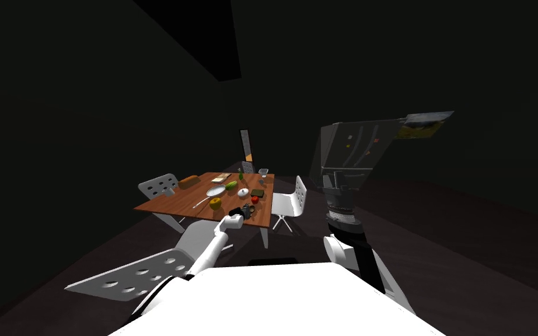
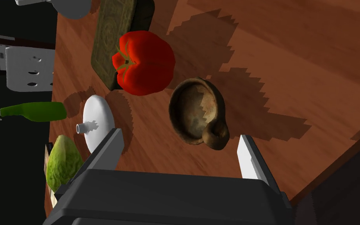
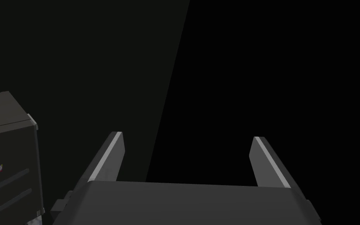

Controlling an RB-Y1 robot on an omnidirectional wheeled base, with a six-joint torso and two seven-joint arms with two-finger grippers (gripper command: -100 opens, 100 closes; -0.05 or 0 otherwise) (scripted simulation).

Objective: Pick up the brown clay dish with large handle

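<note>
The brown clay dish (image 2: 196, 111) lies on the wooden table (image 2: 292, 70) close to its edge, its big loop handle (image 2: 215, 134) turned toward my hand. My left gripper (image 2: 180, 150) hovers just short of it, open, with the handle between the lines of the two fingers and nothing touching. In the head view the left arm reaches over the table's near edge (image 1: 203, 219). My right gripper (image 3: 185, 156) is held up at my right side, open and empty.
A red tomato (image 2: 144, 62) sits right beside the dish, with a dark flat slab (image 2: 113, 35) behind it. A white knobbed lid (image 2: 97, 123), a green bottle (image 2: 32, 112) and a leafy green vegetable (image 2: 62, 164) lie past one finger. White chairs (image 1: 290, 201) flank the table.
</note>
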